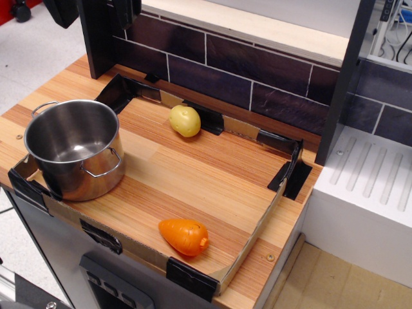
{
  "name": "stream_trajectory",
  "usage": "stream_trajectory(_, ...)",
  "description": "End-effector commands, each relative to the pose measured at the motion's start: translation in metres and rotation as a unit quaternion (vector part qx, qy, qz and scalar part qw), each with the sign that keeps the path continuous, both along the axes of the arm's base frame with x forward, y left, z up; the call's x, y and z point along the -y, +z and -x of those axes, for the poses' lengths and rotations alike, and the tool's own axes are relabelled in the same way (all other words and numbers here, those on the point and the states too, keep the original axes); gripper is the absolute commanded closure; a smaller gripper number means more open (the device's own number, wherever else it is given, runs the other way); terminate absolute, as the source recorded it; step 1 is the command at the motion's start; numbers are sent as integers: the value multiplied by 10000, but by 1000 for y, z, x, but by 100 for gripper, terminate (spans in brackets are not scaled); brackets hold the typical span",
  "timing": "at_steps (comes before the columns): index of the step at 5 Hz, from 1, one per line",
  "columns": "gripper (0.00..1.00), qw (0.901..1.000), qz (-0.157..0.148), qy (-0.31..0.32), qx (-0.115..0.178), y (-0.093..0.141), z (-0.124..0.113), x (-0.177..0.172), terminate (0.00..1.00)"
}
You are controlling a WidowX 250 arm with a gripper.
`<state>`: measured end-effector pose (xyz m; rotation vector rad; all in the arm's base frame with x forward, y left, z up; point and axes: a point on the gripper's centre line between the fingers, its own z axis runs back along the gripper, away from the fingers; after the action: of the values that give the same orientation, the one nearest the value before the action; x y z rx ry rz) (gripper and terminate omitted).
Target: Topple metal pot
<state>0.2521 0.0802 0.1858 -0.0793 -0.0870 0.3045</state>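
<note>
Metal pot (73,148) stands upright at the near-left corner of the wooden counter (212,174), open mouth up, nothing visible inside, interior reflecting light. Two thin wire loop handles: one at the rim on the far-left side, one on the near-right side facing the middle of the board. Its base sits just inside the low cardboard border (257,222) that fences the work area, touching or nearly touching the left corner where black tape holds the strip. Yellow toy potato (185,120) lies near the back edge, just beside a black tape patch on the rear border, well apart from the pot. Orange toy carrot (185,235) lies near the front edge, pointed end toward the left, apart from the pot and not touching the border. Dark tiled backsplash (244,71) runs behind the counter; white ribbed drainboard (376,177) sits to the right. Gripper: only dark shapes show at the top-left edge of the frame, cropped, and they're its fingers, open and holding nothing. Nothing is touching the pot.
</note>
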Motion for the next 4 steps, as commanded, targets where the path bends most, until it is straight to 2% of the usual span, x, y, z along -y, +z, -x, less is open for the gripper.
stream_trajectory(1,0,10000,0,0,0,0,0,0,0)
stream_trajectory(3,0,9979,87,624,159,13,5,-49,0)
stream_trajectory(4,0,9946,-239,994,184,10,19,-72,0)
